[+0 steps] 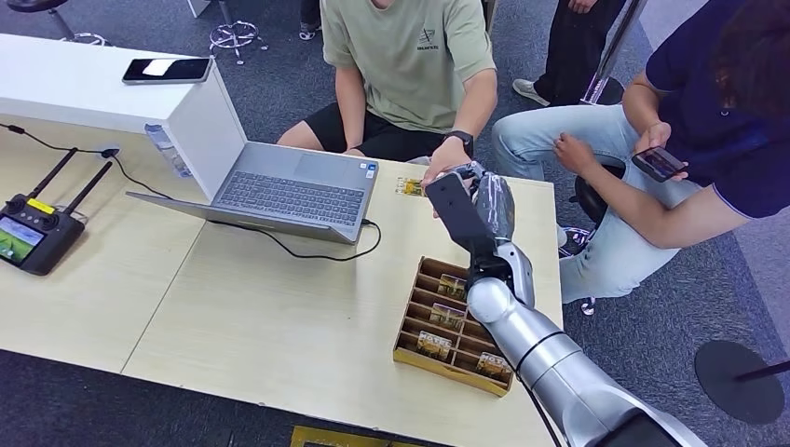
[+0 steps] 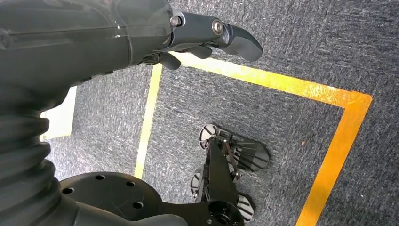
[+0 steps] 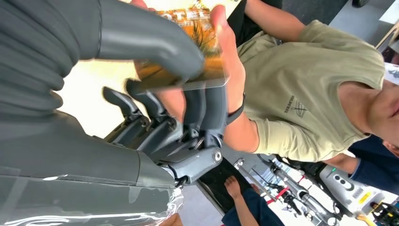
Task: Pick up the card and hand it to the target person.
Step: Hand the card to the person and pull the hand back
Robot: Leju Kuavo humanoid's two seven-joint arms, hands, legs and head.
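Note:
In the right wrist view the orange printed card (image 3: 197,21) is pinched between the thick thumb and the dark fingers of my right hand (image 3: 155,127). A person in a green shirt (image 3: 301,94) has fingers (image 3: 230,70) on the same card. From the head view my right hand (image 1: 470,209) is raised over the table's far edge, meeting that person's hand (image 1: 447,156), and the card (image 1: 408,187) is hidden behind my hand. My left hand (image 2: 216,33) hangs over grey carpet, fingers apart, holding nothing.
A brown divided box (image 1: 410,354) with several cards lies just under my right forearm. An open laptop (image 1: 289,191) and its cable are to the left, with a white box (image 1: 93,88), a phone (image 1: 168,69) and a remote controller (image 1: 33,233). A second seated person (image 1: 708,140) is at the right.

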